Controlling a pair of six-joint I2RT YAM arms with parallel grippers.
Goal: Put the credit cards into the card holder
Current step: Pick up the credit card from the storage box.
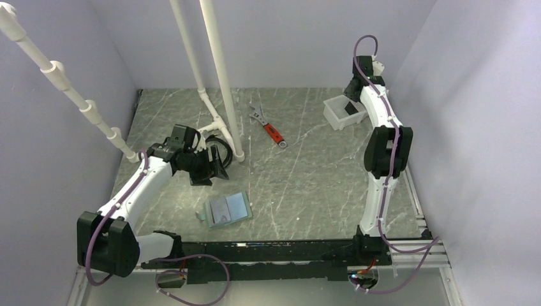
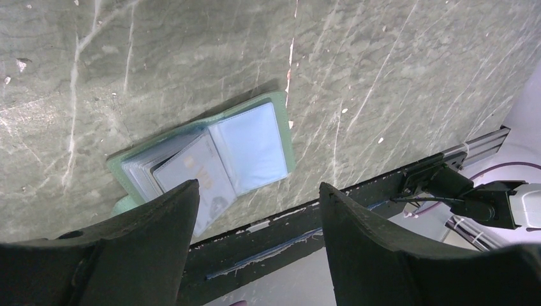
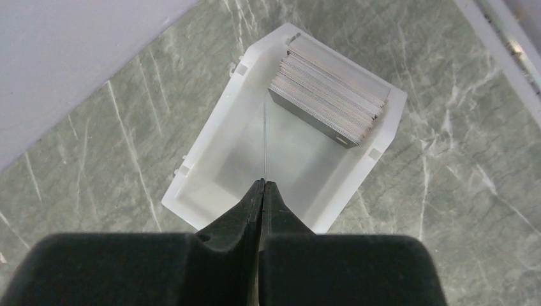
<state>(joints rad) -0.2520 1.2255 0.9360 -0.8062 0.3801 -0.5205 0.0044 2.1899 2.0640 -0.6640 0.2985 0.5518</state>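
Two sets of jaws: left gripper (image 2: 258, 191) wide open, empty, above the open card holder (image 2: 281, 108); right gripper (image 3: 262, 183) pinched shut on a thin card (image 3: 263, 146) over the white tub (image 3: 210, 159).

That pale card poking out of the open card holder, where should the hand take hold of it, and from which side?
Probably the free end of the card, which sticks out past the near edge of the card holder. It lies flat, so the open left hand should come in low from the arm-base side and pinch that end top and bottom.
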